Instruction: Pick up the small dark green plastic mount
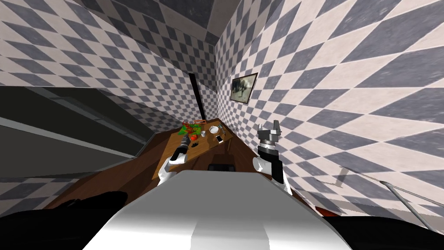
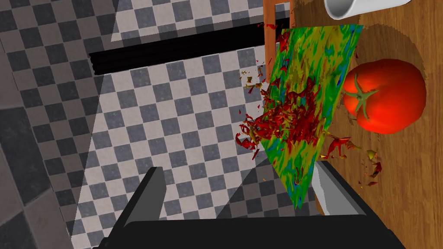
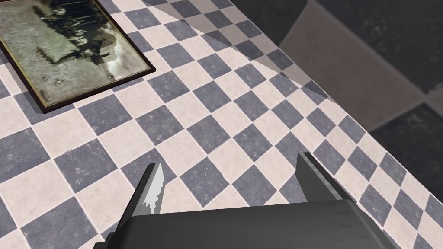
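step: reach | left gripper [image 2: 237, 169] apart, mount [image 2: 311, 82] out of left wrist view, unheld | next: centre, then close | right gripper [image 1: 268, 126] apart, raised

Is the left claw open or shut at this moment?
Open. The left claw has its fingers far apart, with nothing pressed between them.

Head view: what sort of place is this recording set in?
Probably a kitchen or dining corner of a house: checkered walls, a wooden table carrying a tomato and a white cup, and a framed picture on the wall.
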Controlling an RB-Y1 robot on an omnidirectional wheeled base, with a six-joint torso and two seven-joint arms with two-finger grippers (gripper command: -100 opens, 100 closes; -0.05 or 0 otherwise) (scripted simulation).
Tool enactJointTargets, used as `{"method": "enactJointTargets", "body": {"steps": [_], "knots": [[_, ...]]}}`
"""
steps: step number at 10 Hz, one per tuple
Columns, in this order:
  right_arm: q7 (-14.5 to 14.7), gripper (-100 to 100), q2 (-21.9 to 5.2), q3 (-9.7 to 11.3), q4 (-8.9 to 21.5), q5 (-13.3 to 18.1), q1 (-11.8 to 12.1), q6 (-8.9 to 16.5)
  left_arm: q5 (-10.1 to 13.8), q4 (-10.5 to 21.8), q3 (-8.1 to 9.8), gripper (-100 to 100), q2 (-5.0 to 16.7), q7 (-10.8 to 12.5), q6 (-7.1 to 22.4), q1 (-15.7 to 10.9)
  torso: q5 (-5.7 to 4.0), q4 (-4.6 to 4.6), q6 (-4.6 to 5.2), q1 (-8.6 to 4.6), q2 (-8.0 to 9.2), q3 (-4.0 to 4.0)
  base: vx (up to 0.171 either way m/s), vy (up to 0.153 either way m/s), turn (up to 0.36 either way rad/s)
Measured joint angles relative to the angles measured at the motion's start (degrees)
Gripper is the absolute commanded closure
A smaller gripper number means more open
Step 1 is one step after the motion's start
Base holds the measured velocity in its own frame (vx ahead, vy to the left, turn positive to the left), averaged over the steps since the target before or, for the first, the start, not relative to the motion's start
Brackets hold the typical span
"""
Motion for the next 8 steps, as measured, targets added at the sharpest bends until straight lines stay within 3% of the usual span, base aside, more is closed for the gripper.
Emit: {"method": "enactJointTargets", "body": {"steps": [3, 6, 8], "knots": [[0.0, 0, 0.0, 0.0, 0.0, 0.0, 0.0, 0.0, 1.3, 3.7, 1.42, -100, 1.3, 1.3, 3.6, -1.2, 0.01, 0.00, -0.02, 0.02, -0.02, -0.01, -0.024, 0.009, -0.105], [0.0, 0, 0.0, 0.0, 0.0, 0.0, 0.0, 0.0, 2.2, 9.4, 3.18, -100, 2.3, 2.3, 7.3, -4.6, 0.01, 0.00, 0.00, 0.04, -0.03, -0.02, -0.021, 0.012, -0.085], [0.0, 0, 0.0, 0.0, 0.0, 0.0, 0.0, 0.0, 2.6, 10.8, 4.16, -100, 2.4, 3.0, 10.7, -5.5, 0.01, 0.00, -0.01, 0.04, -0.02, -0.01, -0.021, 0.016, -0.090]]}}
